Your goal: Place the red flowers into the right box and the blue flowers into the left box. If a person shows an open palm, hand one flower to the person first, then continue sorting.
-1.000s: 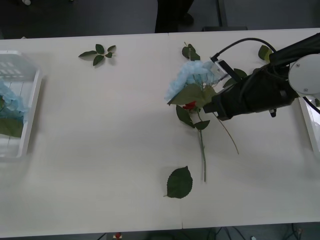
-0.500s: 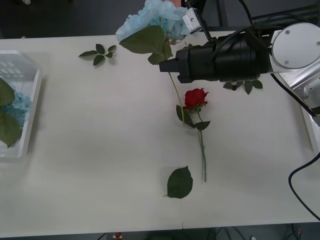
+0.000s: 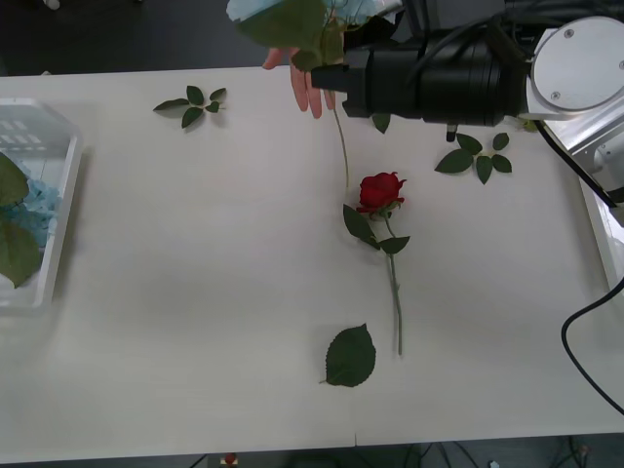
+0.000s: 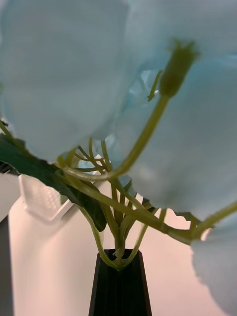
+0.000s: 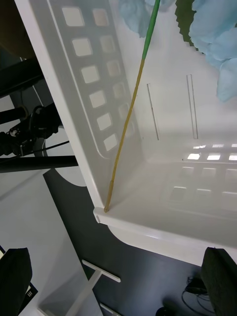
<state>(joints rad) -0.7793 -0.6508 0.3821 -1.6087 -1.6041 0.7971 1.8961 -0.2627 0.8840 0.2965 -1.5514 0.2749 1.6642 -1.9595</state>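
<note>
On the white table we see a single large loose leaf near the front edge, a small leaf sprig toward the far left, and another leaf sprig toward the far right.

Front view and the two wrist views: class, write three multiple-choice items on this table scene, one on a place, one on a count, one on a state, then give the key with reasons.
1. Where does the red rose lie?
A. in the left box
B. on the table
C. in a gripper

2. How many red roses lie on the table?
A. one
B. two
C. four

3. What is the right gripper doing?
A. hanging open
B. pressing the table
C. holding a blue flower

Key:
1 B, the red rose lies on the table.
2 A, one red head shows.
3 C, the right gripper clamps the blue flower stems, raised near a person's hand.
</note>
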